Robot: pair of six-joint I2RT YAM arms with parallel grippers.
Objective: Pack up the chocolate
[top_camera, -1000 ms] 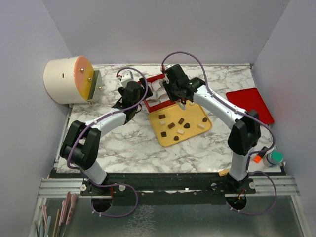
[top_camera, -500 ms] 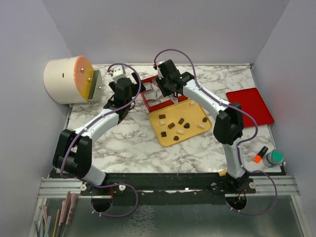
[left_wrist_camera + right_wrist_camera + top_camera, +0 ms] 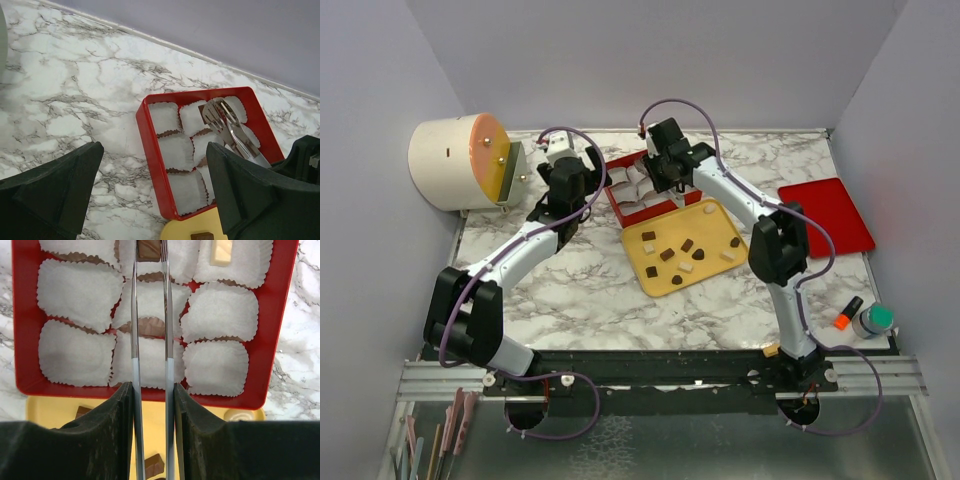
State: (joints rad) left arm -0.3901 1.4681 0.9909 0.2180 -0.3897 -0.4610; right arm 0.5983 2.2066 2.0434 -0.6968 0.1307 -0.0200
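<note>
My right gripper (image 3: 151, 387) is shut on metal tongs (image 3: 135, 315), and their tips pinch a brown piece of the chocolate (image 3: 148, 249) over the far row of the red box (image 3: 280, 340). White paper cups fill the box, and a cream piece (image 3: 221, 251) lies in a far cup. More chocolate (image 3: 667, 254) is scattered on the yellow tray (image 3: 710, 235). At the box's left side my left gripper (image 3: 155, 150) stands open and holds nothing; the top view shows that left gripper (image 3: 588, 185) beside the box (image 3: 616, 208). The tongs (image 3: 227, 125) also show from the left wrist.
A flat red lid (image 3: 827, 212) lies at the right. A round cream container (image 3: 455, 160) sits at the back left corner. An orange marker (image 3: 845, 315) and a green-capped jar (image 3: 873, 320) stand near the right front edge.
The left gripper has drawn back to the left, off the box. The right gripper has lowered the tongs over the box.
</note>
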